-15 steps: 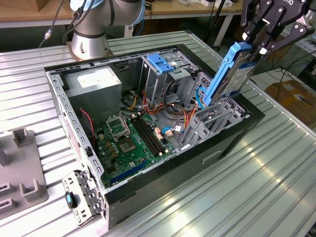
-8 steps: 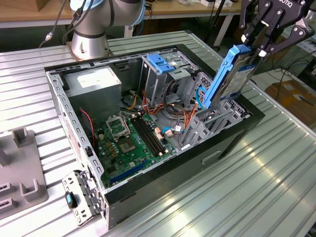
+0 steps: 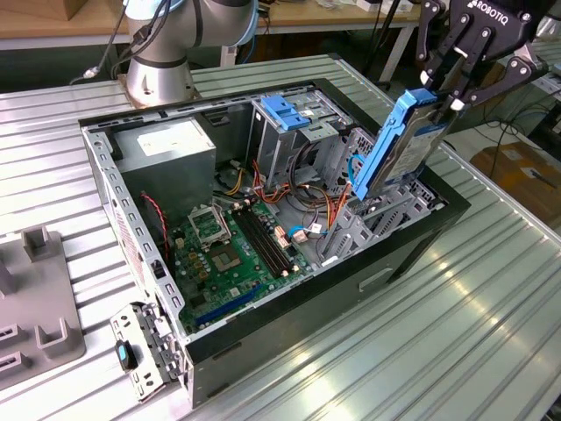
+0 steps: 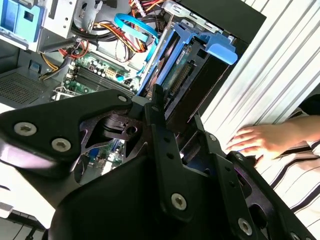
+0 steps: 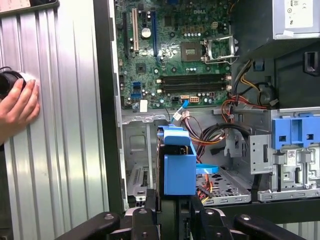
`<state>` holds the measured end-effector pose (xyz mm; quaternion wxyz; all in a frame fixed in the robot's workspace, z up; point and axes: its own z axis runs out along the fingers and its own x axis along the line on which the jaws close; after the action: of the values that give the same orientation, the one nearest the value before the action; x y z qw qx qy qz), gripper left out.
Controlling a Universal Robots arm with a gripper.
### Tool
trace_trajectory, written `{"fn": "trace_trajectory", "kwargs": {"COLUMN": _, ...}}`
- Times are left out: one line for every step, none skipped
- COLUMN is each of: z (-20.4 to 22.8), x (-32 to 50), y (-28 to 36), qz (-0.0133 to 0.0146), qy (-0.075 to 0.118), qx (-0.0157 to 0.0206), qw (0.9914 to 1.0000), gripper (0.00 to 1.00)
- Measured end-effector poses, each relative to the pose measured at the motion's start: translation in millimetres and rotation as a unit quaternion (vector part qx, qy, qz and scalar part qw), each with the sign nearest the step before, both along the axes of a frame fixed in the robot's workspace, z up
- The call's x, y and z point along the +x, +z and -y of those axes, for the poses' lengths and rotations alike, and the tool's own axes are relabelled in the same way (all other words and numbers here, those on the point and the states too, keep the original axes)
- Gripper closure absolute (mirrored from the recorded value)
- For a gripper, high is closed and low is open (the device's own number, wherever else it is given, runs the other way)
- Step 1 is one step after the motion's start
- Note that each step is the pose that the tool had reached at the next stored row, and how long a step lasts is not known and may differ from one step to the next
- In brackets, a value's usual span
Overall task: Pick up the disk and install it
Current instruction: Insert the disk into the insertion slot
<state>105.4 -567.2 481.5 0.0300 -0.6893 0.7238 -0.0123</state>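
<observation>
1 disk (image 3: 399, 145) hangs tilted over the right end of the open computer case (image 3: 351, 289), lower end at the mouth of the grey bay (image 3: 377, 219); can't tell if it touches. The case wall is just beside the disk on 1 side and loose cables (image 3: 337, 206) crowd the other. The bay below looks open. Gripper (image 3: 445, 95) fingers are clamped on the disk's upper end. Count: 1 disk, 1 gripper, 1 case, 1 motherboard (image 3: 237, 250), 1 other blue bracket (image 3: 285, 110) in the neighbouring metal cage. 1 hand (image 5: 17, 107) rests flat on the ribbed table (image 3: 465, 333) near the case in the first wrist view.
</observation>
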Motion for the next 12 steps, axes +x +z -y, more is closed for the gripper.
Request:
{"fn": "trace_trajectory", "kwargs": {"z": 0.0, "x": 0.0, "y": 0.1, "qz": 0.0000, "qy": 0.000, "qx": -0.0003, "qw": 1.00000, "gripper": 0.65}}
{"fn": "trace_trajectory", "kwargs": {"z": -0.1, "x": 0.0, "y": 0.1, "qz": 0.0000, "qy": 0.000, "qx": -0.0004, "qw": 1.00000, "gripper": 0.65}}
{"fn": "trace_trajectory", "kwargs": {"z": 0.0, "x": 0.0, "y": 0.1, "qz": 0.0000, "qy": 0.000, "qx": -0.0005, "qw": 1.00000, "gripper": 0.65}}
{"fn": "trace_trajectory", "kwargs": {"z": 0.0, "x": 0.0, "y": 0.0, "qz": 0.0000, "qy": 0.000, "qx": -0.0006, "qw": 1.00000, "gripper": 0.65}}
{"fn": "trace_trajectory", "kwargs": {"z": 0.0, "x": 0.0, "y": 0.0, "qz": 0.0000, "qy": 0.000, "qx": -0.0007, "qw": 1.00000, "gripper": 0.65}}
{"fn": "trace_trajectory", "kwargs": {"z": -0.1, "x": 0.0, "y": 0.1, "qz": 0.0000, "qy": 0.000, "qx": -0.0008, "qw": 1.00000, "gripper": 0.65}}
{"fn": "trace_trajectory", "kwargs": {"z": -0.1, "x": 0.0, "y": 0.0, "qz": 0.0000, "qy": 0.000, "qx": -0.0010, "qw": 1.00000, "gripper": 0.65}}
{"fn": "trace_trajectory", "kwargs": {"z": -0.1, "x": 0.0, "y": 0.0, "qz": 0.0000, "qy": 0.000, "qx": -0.0010, "qw": 1.00000, "gripper": 0.65}}
{"fn": "trace_trajectory", "kwargs": {"z": 0.0, "x": -0.1, "y": -0.1, "qz": -0.0006, "qy": 0.000, "qx": -0.0010, "qw": 1.00000, "gripper": 0.65}}
{"fn": "trace_trajectory", "kwargs": {"z": -0.1, "x": -0.1, "y": -0.2, "qz": -0.0018, "qy": 0.000, "qx": -0.0010, "qw": 1.00000, "gripper": 0.65}}
{"fn": "trace_trajectory", "kwargs": {"z": -0.1, "x": 0.0, "y": -0.2, "qz": -0.0038, "qy": 0.000, "qx": -0.0011, "qw": 0.99999, "gripper": 0.65}}
{"fn": "trace_trajectory", "kwargs": {"z": -0.1, "x": 0.0, "y": -0.4, "qz": -0.0083, "qy": 0.000, "qx": -0.0010, "qw": 0.99997, "gripper": 0.65}}
